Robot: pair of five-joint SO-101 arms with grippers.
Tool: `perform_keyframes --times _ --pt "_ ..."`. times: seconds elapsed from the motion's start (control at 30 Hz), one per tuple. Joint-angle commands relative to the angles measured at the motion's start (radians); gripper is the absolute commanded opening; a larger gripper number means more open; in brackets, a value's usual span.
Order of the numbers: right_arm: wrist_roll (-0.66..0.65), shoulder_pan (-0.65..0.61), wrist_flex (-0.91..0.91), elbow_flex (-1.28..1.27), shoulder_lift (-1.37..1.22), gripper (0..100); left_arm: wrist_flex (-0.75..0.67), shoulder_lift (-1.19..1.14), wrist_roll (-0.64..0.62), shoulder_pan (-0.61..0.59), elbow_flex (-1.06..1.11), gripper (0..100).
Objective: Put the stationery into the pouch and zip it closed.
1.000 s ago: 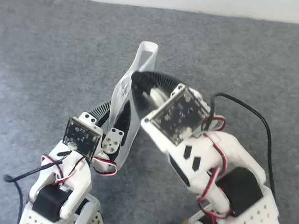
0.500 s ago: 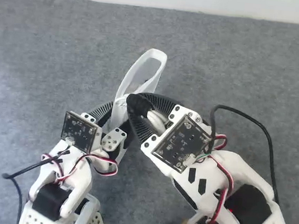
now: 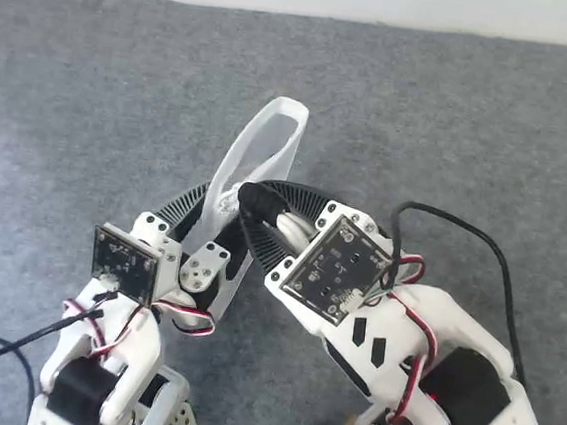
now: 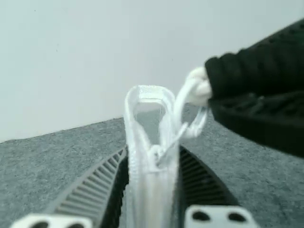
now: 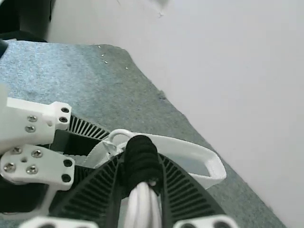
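While the left hand (image 4: 153,153) is clamped on the pouch (image 4: 147,123), holding it upright off the desk (image 3: 95,84), the right hand (image 5: 138,154) just beyond it is pinched shut on the black-wrapped part of the pull loop (image 4: 194,114) of the zipper. The pouch mouth gapes open on the far side of the slider (image 4: 159,154); contents not discernible. Risks, as judged: the loop slips from the right hand under a skewed pull; the soft pouch drags out of the left hand, or buckles so the slider jams.
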State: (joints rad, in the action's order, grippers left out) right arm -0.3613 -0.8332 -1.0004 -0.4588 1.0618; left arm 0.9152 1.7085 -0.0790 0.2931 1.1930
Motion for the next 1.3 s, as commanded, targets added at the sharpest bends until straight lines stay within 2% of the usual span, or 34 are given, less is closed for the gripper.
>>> perform_keyframes --times 0.0,0.07,0.4,0.57,0.63,0.9,1.17,1.27 --pt "-0.006 -0.005 0.002 0.011 0.028 0.6 -0.072 0.003 0.037 0.005 -0.013 2" --pt "-0.006 -0.005 -0.002 0.011 0.028 0.6 -0.087 0.003 0.069 0.005 0.008 1" --pt "-0.006 -0.022 -0.025 -0.068 0.028 1.6 -0.034 0.003 0.074 -0.003 0.007 1" --pt "-0.012 -0.105 -0.113 -0.071 0.030 17.6 -0.034 0.003 0.074 -0.003 0.007 1" --pt "-0.014 -0.119 -0.124 -0.071 0.030 20.0 -0.034 0.003 0.074 -0.003 0.007 1" --pt "-0.014 -0.120 -0.108 -0.075 0.028 19.9 -0.034 0.003 0.074 0.003 0.008 1" --pt "-0.009 -0.120 0.056 -0.181 0.038 19.7 -0.034 0.003 0.074 0.003 0.012 1" --pt "-0.012 -0.120 0.079 -0.186 0.030 14.7 -0.034 0.003 0.074 0.003 0.013 1"
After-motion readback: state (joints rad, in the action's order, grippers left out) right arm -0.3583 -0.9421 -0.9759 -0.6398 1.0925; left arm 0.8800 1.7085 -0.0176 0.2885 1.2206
